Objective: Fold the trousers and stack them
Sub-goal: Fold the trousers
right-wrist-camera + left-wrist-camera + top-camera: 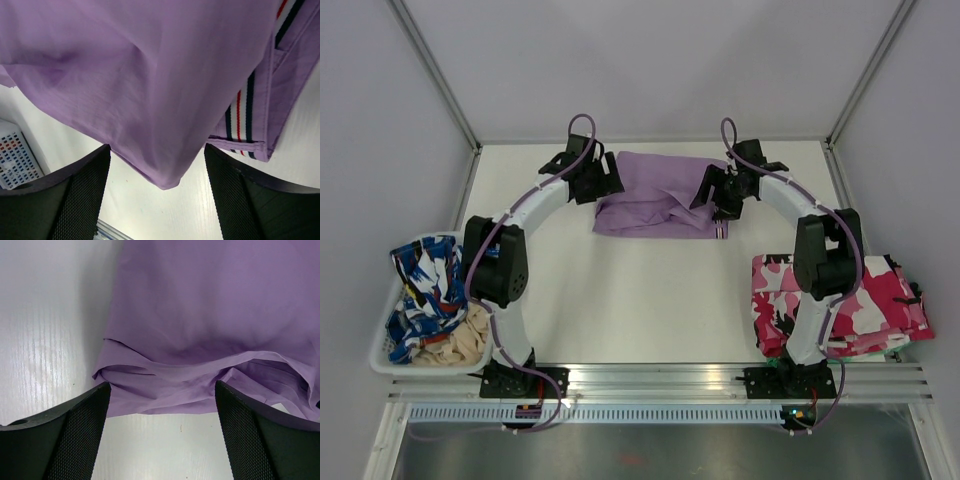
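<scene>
Where the far middle of the table (640, 300) meets my reach, the trousers (655, 195) lie in a loose, rumpled fold, lilac and plain, wider than they are deep. Their left edge shows several thin layers stacked unevenly, with creases running across them. At their right end a striped band (239, 120) of white, red and dark lines shows along one hem.

My left gripper (161, 386) hovers at the left edge of the cloth, its two fingers spread wide with the layered edge lying between and beyond them; they pinch nothing. My right gripper (157, 147) is at the right end, fingers likewise spread far apart, and a rounded corner of the lilac fabric dips into the gap between them. I cannot tell from the wrist view whether that corner touches either finger.

Further out, near the table's right edge beside my right arm, a folded pink, white and black camouflage garment (865, 300) rests flat. On the left, beside my left arm, a white basket (380, 355) holds blue-and-white patterned clothing (425, 285) and a beige cloth (460, 345).
</scene>
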Motion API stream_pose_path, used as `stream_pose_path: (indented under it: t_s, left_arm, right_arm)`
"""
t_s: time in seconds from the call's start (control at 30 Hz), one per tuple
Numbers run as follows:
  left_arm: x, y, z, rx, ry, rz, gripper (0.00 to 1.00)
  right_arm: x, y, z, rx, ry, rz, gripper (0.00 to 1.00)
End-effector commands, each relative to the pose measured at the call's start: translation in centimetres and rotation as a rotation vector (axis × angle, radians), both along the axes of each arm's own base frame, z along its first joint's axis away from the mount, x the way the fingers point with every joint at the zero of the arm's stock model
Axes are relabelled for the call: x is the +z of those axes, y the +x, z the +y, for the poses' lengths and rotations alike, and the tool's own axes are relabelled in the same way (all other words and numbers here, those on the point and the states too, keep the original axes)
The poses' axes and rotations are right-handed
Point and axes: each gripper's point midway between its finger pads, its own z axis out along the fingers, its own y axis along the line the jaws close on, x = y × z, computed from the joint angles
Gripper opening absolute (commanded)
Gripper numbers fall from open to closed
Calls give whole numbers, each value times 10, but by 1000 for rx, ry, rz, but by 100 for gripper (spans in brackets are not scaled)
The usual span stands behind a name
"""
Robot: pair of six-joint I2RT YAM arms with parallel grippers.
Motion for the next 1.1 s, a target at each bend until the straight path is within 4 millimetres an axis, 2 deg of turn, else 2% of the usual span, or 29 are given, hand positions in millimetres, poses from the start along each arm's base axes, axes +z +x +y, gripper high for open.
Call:
stream_pose_path:
  t_s: [0.0, 0.1, 0.17, 0.2, 0.27, 0.3, 0.33, 0.47, 0.5, 0.67, 0.73, 0.77, 0.83, 0.9, 0.97, 1.0, 1.07]
  left_arm:
    - [22, 18, 7, -4, -1, -81, 89]
    - [22, 19, 16, 13, 14, -80, 89]
    - [22, 17, 21, 16, 34, -76, 90]
    - [22, 19, 28, 30, 49, -77, 90]
    - [23, 21, 42, 61, 76, -82, 90]
    - [21, 21, 46, 66, 83, -79, 90]
    - [21, 22, 49, 74, 87, -83, 90]
    - [25, 26, 57, 86, 91, -105, 90]
    - [24, 27, 57, 85, 91, -107, 90]
    - [17, 31, 48, 65, 47, -115, 87]
    - [12, 33, 37, 43, -4, -119, 84]
    - [11, 33, 33, 36, -19, -118, 82]
    - [5, 32, 20, 5, -64, -102, 79]
    - [3, 28, 6, -34, -86, -95, 69]
    - [1, 18, -18, -108, -118, -87, 62]
    - [-2, 12, -26, -145, -121, -83, 61]
    - [-4, -4, -48, -228, -126, -72, 61]
  right_arm:
    - [3, 0, 9, -4, 7, -15, 82]
    - [-3, 2, 11, -3, 4, -28, 71]
    - [-1, 4, 7, -13, -18, -45, 57]
    - [-1, 7, 3, -26, -37, -55, 41]
    - [8, 9, 0, -23, -56, -88, 25]
    - [9, 8, -4, -24, -72, -90, 6]
    - [13, 8, -7, -20, -83, -100, 0]
    - [5, 0, -28, 16, -133, -73, 0]
    - [-1, -5, -39, 23, -131, -52, 0]
    - [-26, -14, -68, 57, -84, -9, 0]
    - [-31, -16, -69, 109, -81, -13, 0]
    - [-30, -17, -64, 136, -49, -17, 0]
    - [-29, -16, -57, 164, -10, -30, 6]
    - [-25, -12, -49, 186, 38, -53, 13]
    - [-25, -8, -45, 192, 57, -58, 19]
    - [-25, -8, -45, 193, 62, -53, 25]
    - [-18, -4, -45, 196, 61, -54, 30]
